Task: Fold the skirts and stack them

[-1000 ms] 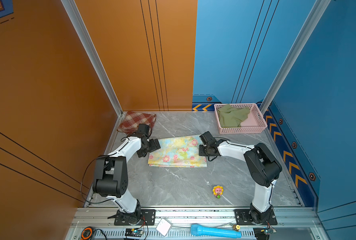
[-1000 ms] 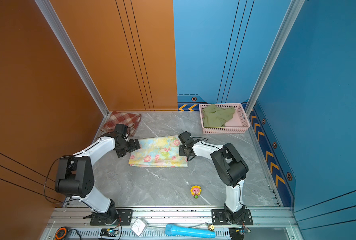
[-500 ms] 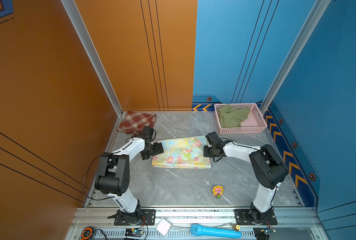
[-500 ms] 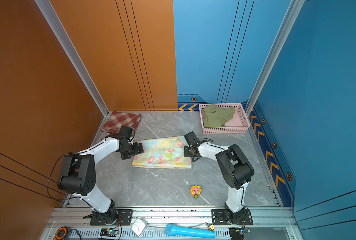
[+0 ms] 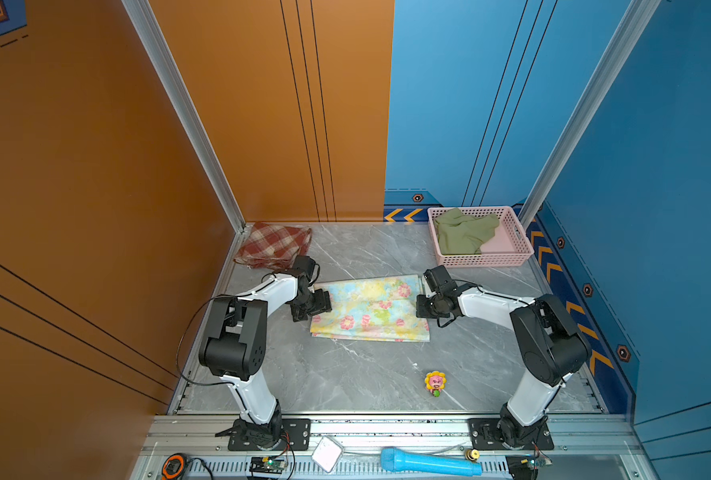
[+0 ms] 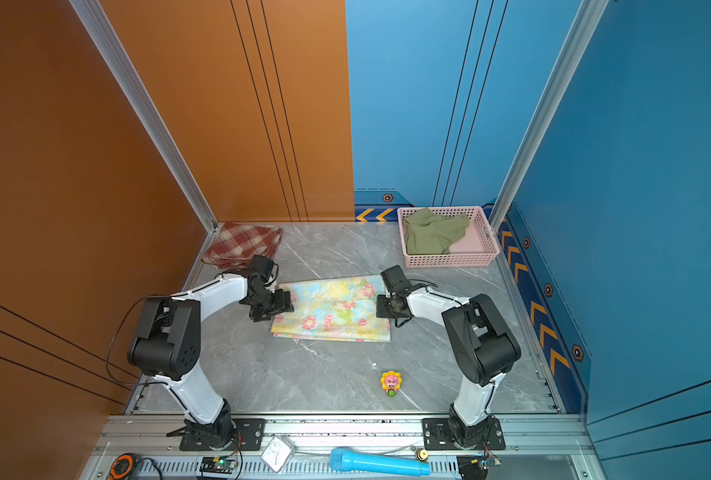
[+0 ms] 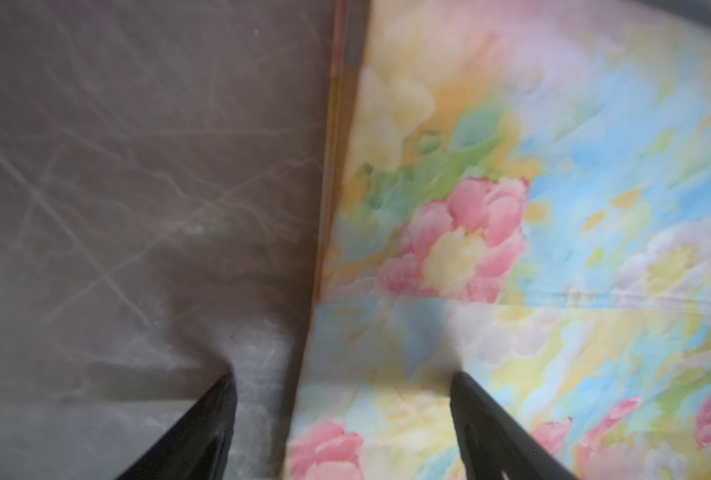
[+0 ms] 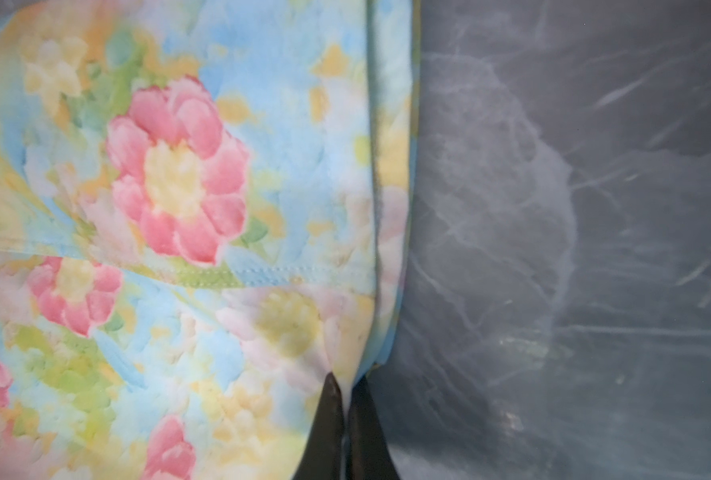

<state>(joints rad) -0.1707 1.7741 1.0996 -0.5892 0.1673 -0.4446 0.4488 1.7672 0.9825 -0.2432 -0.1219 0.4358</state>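
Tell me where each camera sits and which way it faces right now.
Top views: high over the front rail, looking down at the whole table, left arm, right arm, floral skirt, plaid skirt, and green skirt in the pink basket.
Left wrist: on the left arm, looking down past open jaws straddling the floral skirt's edge.
Right wrist: on the right arm, looking down at jaws shut on the opposite edge.
Shared: both wrist views show floral skirt and table.
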